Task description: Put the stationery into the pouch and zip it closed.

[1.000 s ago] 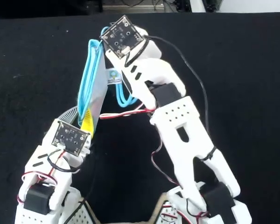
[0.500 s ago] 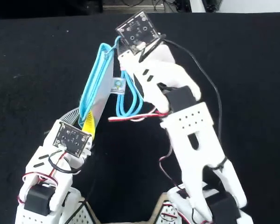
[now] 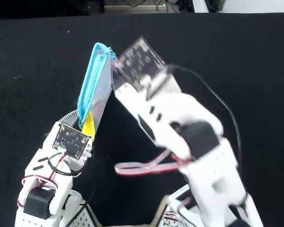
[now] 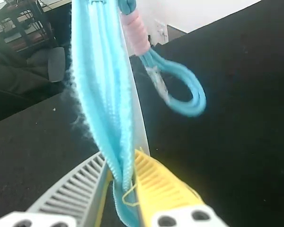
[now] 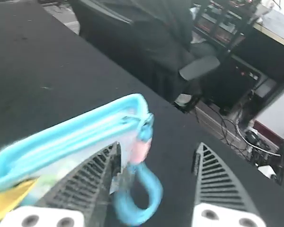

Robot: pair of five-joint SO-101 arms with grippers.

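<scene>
Now right fingers point(image 5: 217, 182) parted, seemingly off pouch point(image 3: 91, 87)

Bright, even light falls on the matte black table point(image 3: 255, 71), which swallows nearly every shadow. In the high view the white right arm point(image 3: 180, 127) is smeared by motion blur, while the left arm point(image 3: 52, 175) is crisp. In the left wrist view the pouch point(image 4: 104, 94) close to the lens is soft, its blue loop point(image 4: 187, 94) is blurred, and the white wall point(image 4: 199, 12) behind is blown out. The room behind in the right wrist view is dim.
</scene>
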